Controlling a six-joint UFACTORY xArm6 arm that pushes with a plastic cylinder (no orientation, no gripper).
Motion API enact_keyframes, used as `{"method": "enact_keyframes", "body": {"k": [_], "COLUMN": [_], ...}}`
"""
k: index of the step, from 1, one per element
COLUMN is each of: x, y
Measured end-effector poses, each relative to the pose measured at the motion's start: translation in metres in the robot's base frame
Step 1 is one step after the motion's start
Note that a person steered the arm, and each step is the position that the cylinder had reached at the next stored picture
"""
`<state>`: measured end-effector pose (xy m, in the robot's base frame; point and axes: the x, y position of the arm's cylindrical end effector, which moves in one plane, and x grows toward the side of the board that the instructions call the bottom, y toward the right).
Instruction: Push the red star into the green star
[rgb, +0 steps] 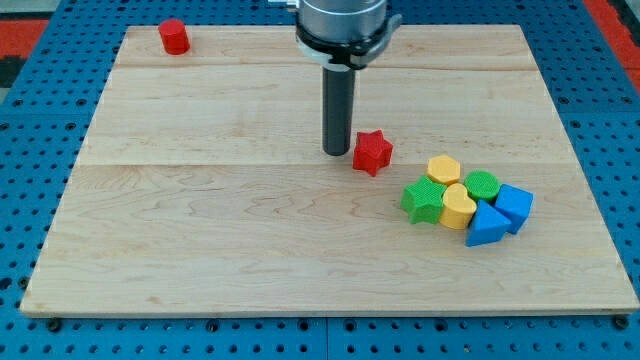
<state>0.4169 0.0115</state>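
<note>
Tool's tip (336, 152), a bare rod pinching nothing, sits just left of the red star (372, 152).

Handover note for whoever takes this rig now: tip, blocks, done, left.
My tip: on the board, just to the view's left of the red star, close beside it; contact can't be confirmed.
Green star: toward the view's lower right of the red star, at the left edge of a cluster with a yellow heart, yellow hexagon, a second green block and two blue blocks.
Done: tip lined up behind the red star.
Left: push it right and down until it meets the green star; a gap remains.
A second red block sits at the view's top left, uninvolved.
</note>
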Motion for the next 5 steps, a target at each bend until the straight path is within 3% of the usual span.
{"method": "enact_keyframes", "body": {"k": [2, 5], "x": [-0.004, 0.016], "y": [0.068, 0.075]}}
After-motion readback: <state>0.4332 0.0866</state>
